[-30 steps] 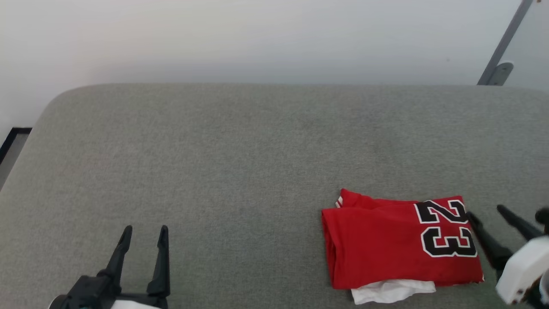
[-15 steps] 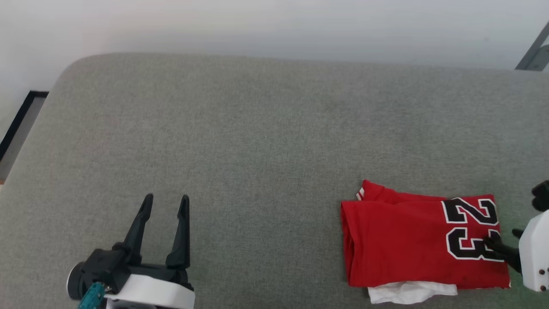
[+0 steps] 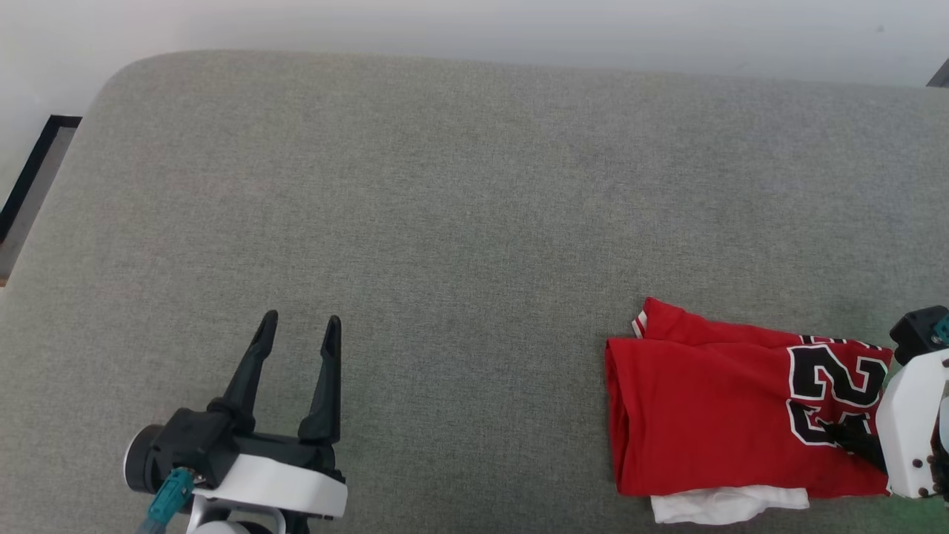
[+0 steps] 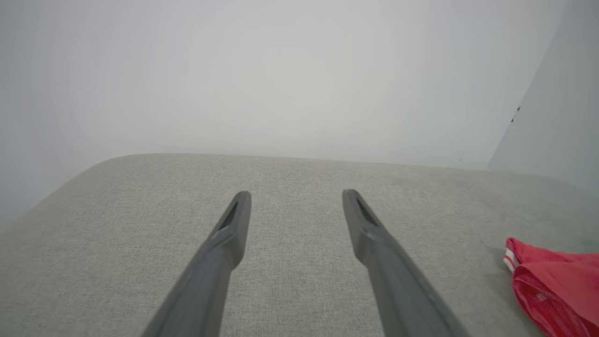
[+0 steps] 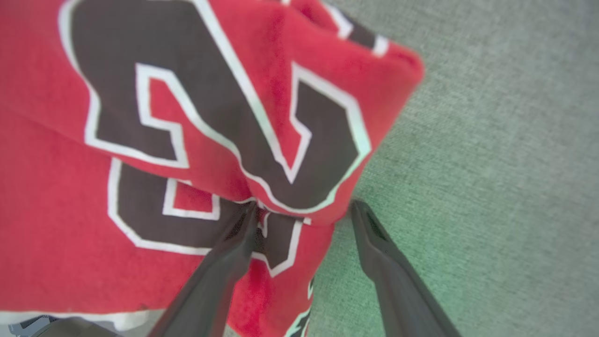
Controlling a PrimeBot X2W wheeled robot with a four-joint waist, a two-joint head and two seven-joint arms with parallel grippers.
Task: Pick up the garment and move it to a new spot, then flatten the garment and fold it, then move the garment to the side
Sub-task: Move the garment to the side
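One red jersey [image 3: 704, 415] lies folded into a rough rectangle on the near right part of a grey fabric-covered cushion [image 3: 445, 222], well away from the cushion's rounded far-left corner. Two black numerals [image 3: 834, 393] outlined in white, a 2 and a 3, sit at the jersey's right end. One strip of white cloth [image 3: 730, 504] sticks out from under its near edge, and a bit of striped trim [image 3: 639, 324] shows at its far-left corner.

There are two grippers, each with two long dark fingers. The left gripper [image 3: 300, 326] is over bare fabric in the near left part of the cushion, well apart from the jersey. Its jaws are spread wide with nothing between them. In the left wrist view the jersey's left end shows low at the right.

The right gripper [image 5: 304, 208] is at the jersey's right end. In its wrist view the jaws are spread. One finger [image 5: 234, 243] lies across the numerals on the red cloth. The other finger [image 5: 379, 252] is over the grey fabric just beside the jersey's edge. A raised fold of the numbered cloth bulges at the fingertips, and the jaws are not pinched on it.

A pale wall [image 3: 445, 22] runs behind the cushion's far edge.
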